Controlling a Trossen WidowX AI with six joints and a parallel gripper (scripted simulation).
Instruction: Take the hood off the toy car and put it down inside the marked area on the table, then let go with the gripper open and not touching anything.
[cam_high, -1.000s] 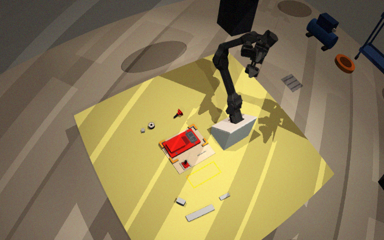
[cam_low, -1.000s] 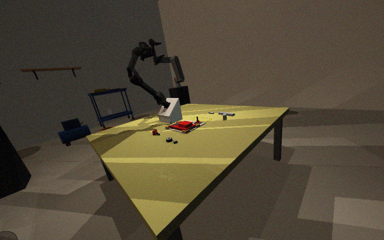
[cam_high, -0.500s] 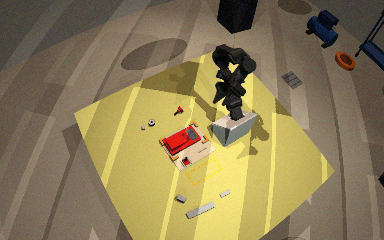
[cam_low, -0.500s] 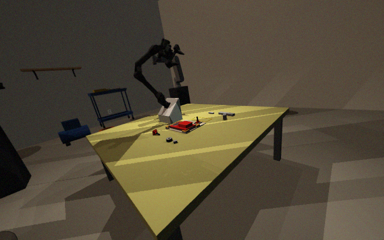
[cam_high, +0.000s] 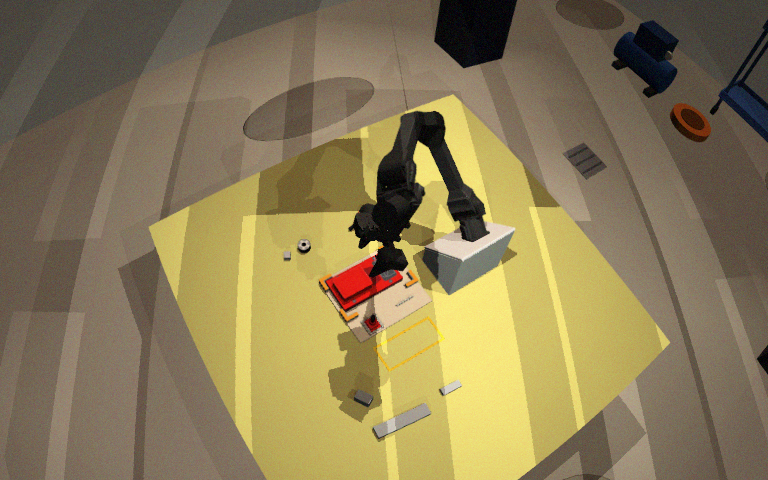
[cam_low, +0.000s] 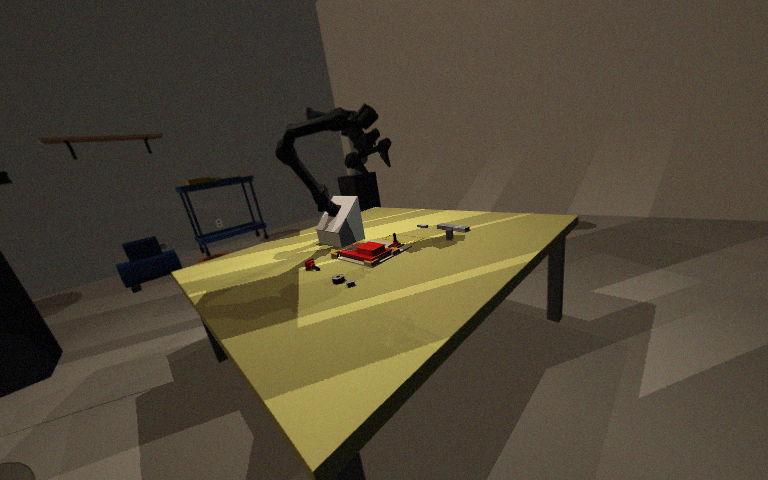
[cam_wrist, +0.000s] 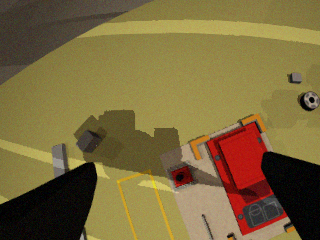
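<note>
The red toy car (cam_high: 351, 284) (cam_low: 370, 249) (cam_wrist: 245, 161) lies on a beige board (cam_high: 390, 314) (cam_wrist: 192, 212) between orange corner brackets. It has a raised red block and a dark grey panel (cam_wrist: 263, 212) at one end. I cannot tell which part is the hood. The marked area (cam_high: 417, 354) (cam_wrist: 127, 210) is an orange outline on the table beside the board, with nothing seen inside its visible part. My gripper (cam_high: 367, 260) (cam_low: 377, 168) (cam_wrist: 181, 167) is open and empty, high above the table, fingers pointing down. In the top view one finger hides part of the car.
A red piece with a black knob (cam_high: 372, 320) (cam_wrist: 180, 177) stands on the board. Another red piece (cam_low: 310, 264) lies beyond the car. A wheel (cam_high: 304, 245) and grey cube (cam_high: 287, 255) lie nearby. A dark block (cam_high: 363, 397) and grey bars (cam_high: 402, 420) (cam_high: 450, 387) lie past the outline.
</note>
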